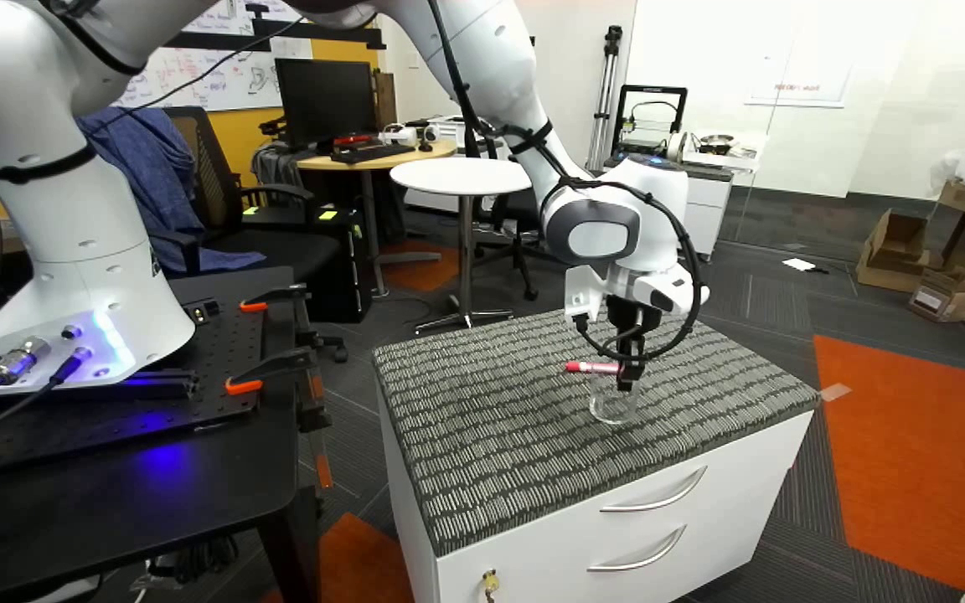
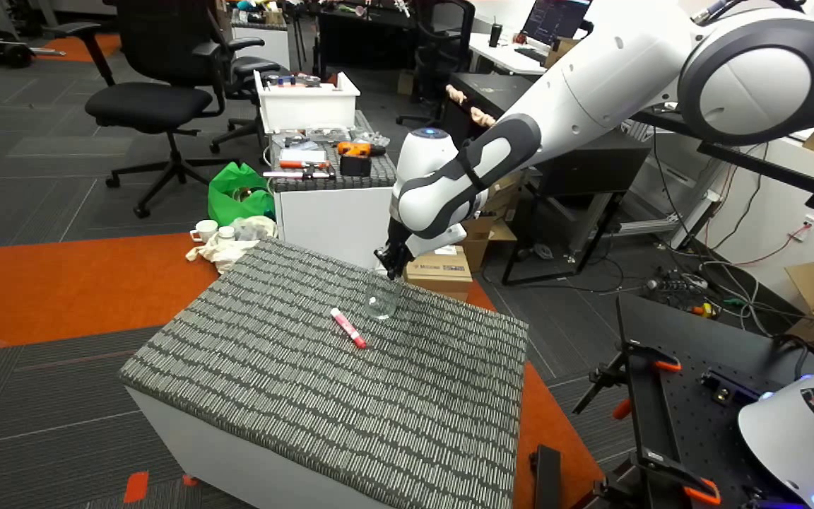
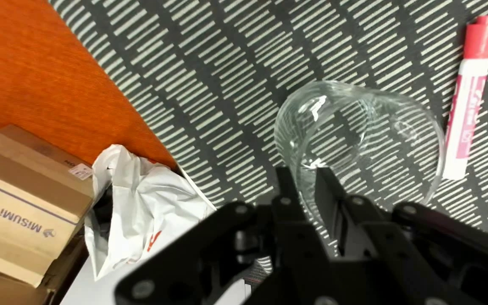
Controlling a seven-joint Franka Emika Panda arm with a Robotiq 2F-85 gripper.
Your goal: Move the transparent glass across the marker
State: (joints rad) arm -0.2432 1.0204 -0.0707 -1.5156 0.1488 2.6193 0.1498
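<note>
Fingers [image 3: 285,186], black and slender, stand slightly apart astride one wall of a transparent, colourless drinking glass [image 3: 354,142], one inside its rim, the other outside. The glass sits upright on a grey tabletop [image 2: 308,396] patterned with pale dashes, just beside a red-and-white cylindrical marker [image 3: 468,101]. Likely light, stiff, slick and breakable, the glass would call for a gentle pinch on that wall, below the rim, before any lift across the marker.

Green bag [image 2: 234,206] near a white mug [image 2: 205,230], orange-and-black drill [image 2: 356,150], black office chair [image 2: 149,104].
</note>
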